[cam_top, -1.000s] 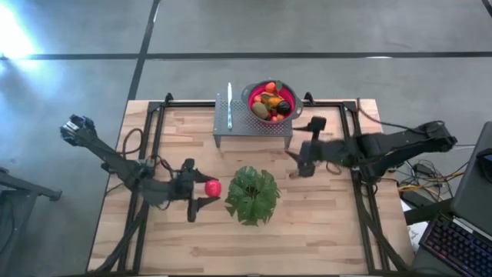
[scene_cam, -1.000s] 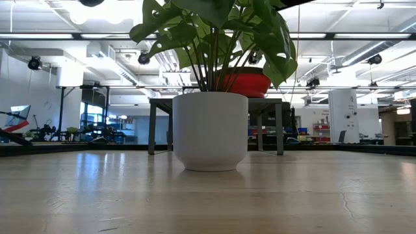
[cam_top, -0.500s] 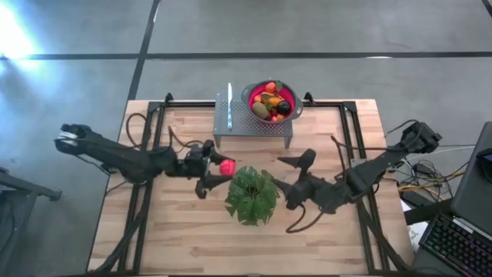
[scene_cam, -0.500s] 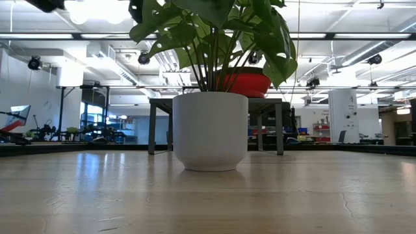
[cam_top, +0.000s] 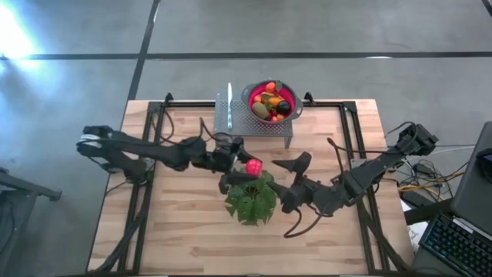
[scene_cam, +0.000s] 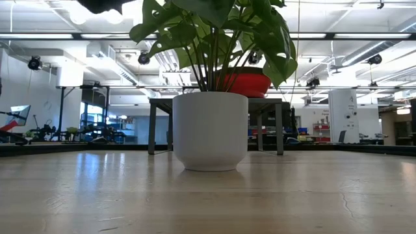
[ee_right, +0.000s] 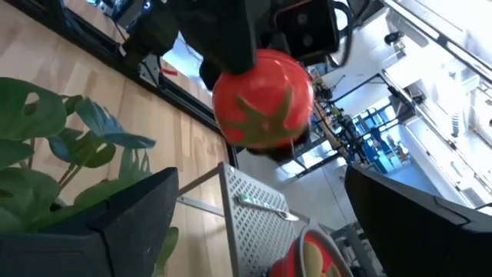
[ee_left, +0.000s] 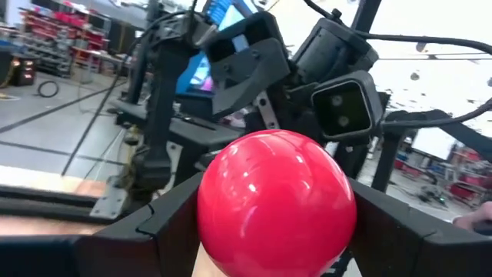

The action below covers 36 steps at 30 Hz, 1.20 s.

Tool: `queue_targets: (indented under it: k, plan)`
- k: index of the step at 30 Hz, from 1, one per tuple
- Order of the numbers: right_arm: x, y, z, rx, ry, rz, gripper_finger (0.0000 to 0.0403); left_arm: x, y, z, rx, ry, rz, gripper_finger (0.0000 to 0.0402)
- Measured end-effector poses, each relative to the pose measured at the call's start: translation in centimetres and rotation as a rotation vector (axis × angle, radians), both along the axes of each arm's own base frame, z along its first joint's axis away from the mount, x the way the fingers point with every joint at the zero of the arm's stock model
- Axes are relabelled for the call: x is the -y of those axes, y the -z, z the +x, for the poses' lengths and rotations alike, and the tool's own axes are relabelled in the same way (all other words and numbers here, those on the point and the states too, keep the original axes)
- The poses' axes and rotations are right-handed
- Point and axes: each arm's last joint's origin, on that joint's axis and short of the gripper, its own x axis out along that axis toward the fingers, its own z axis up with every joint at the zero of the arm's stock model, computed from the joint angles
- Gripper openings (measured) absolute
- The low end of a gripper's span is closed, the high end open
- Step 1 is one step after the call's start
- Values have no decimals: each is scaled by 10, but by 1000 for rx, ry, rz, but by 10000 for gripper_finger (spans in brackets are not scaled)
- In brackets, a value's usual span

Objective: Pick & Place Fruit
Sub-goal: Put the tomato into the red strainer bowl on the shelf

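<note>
A red tomato-like fruit [cam_top: 253, 166] with a green star-shaped calyx [ee_right: 265, 108] hangs in the air over the far edge of the leafy plant [cam_top: 250, 198]. My left gripper [cam_top: 243, 168] is shut on it, reaching in from the table's left. My right gripper [cam_top: 287, 197] stands open just right of the plant, facing the fruit, with nothing between its fingers. Several more small fruits lie in the red colander [cam_top: 270, 100], which sits on a perforated metal stand [cam_top: 254, 121] at the table's far edge. My left gripper pinches the fruit's two opposite sides [ee_left: 214, 211] between its two fingers [ee_left: 157, 227]. The fingers come in about level from the table's left. The fruit is lifted clear above the plant's leaves, its calyx turned away from the gripper toward my right arm.
The plant's white pot [scene_cam: 210, 130] stands mid-table with broad leaves spreading over it. A knife [cam_top: 229, 106] lies on the stand's left part. Dark rails [cam_top: 154, 154] run along both table sides. Bare wood lies near the front edge.
My left gripper has carried the fruit toward the table's right and slightly toward the far edge, from left of the plant to over the plant's far edge. My right gripper has swung from beside the stand toward the near edge, turning toward the plant, and stays open.
</note>
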Motion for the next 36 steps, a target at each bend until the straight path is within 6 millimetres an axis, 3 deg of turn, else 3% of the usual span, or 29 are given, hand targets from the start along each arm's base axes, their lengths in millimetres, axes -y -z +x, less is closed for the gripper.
queue_targets:
  k: [8,17,36]
  plan:
    - [-3,-2,-1,7,-11,-18,368,0,-9,39,20,40,13,271]
    - [-6,-9,-1,23,-36,-74,368,-2,-14,61,31,90,-1,271]
    - [-1,-13,2,37,-17,-108,365,-2,-17,65,37,126,-7,271]
